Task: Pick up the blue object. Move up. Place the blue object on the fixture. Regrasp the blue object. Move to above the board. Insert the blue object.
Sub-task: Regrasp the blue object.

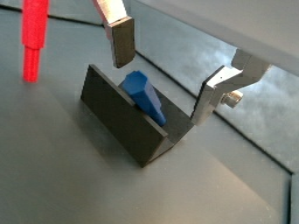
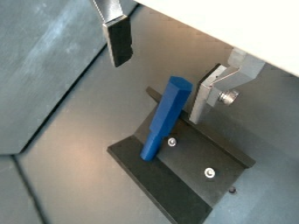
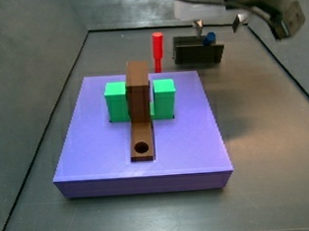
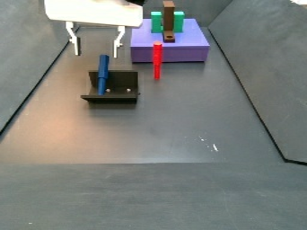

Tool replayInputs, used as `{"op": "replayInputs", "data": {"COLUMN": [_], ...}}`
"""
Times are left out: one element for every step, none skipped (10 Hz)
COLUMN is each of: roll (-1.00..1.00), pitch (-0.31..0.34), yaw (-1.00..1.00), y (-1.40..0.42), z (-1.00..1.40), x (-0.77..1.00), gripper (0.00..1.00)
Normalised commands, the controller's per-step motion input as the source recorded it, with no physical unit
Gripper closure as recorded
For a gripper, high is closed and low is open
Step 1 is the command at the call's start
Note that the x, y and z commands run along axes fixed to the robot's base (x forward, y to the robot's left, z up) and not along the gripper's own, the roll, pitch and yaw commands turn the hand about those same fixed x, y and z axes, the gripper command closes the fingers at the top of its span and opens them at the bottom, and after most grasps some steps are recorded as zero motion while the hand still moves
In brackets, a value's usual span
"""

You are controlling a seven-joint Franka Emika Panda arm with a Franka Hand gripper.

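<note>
Fixture (image 2: 187, 179) cropped, blue object (image 2: 165, 117) leaning, gripper (image 2: 170, 63) parted above

Soft, even light from above, fairly bright. Pale glare across the grey floor (image 1: 251, 92) in both wrist views. Only faint shadows. Open pincer (image 2: 170, 57) above the fixture (image 2: 187, 175), a bit blurry close up. Small, grainy pictures, far things fuzzy in both side views.
</note>
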Motion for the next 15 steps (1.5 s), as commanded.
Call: {"op": "replayInputs", "data": {"roll": [0.48, 0.28, 0.22, 0.36, 0.52, 0.73, 0.58, 0.20, 0.19, 0.23, 0.23, 0.21, 0.14, 0.09, 0.00], "pitch": [0.091, 0.054, 0.031, 0.037, 0.051, 0.097, 0.037, 0.000, 0.000, 0.051, 0.089, 0.089, 0.063, 0.049, 0.000], "yaw": [0.27, 0.14, 0.04, 0.07, 0.19, 0.27, 0.26, 0.13, 0.10, 0.04, 0.00, 0.00, 0.00, 0.00, 0.00], "y": [-0.07, -0.02, 0.00, 0.00, 0.00, 0.00, -0.09, -0.03, -0.02, 0.00, 0.00, 0.00, -0.01, 0.00, 0.00], "z": [-0.21, -0.20, -0.18, -0.06, -0.07, -0.05, -0.07, -0.11, -0.19, -0.21, -0.18, -0.15, -0.09, 0.00, 0.00], "x": [0.12, 0.13, 0.05, 0.00, -0.08, -0.15, -0.01, 0.03, 0.04, 0.09, 0.12, 0.15, 0.09, 0.00, 0.00], "gripper": [0.00, 0.00, 0.00, 0.00, 0.00, 0.00, 0.00, 0.00, 0.00, 0.00, 0.00, 0.00, 0.00, 0.00, 0.00]}}
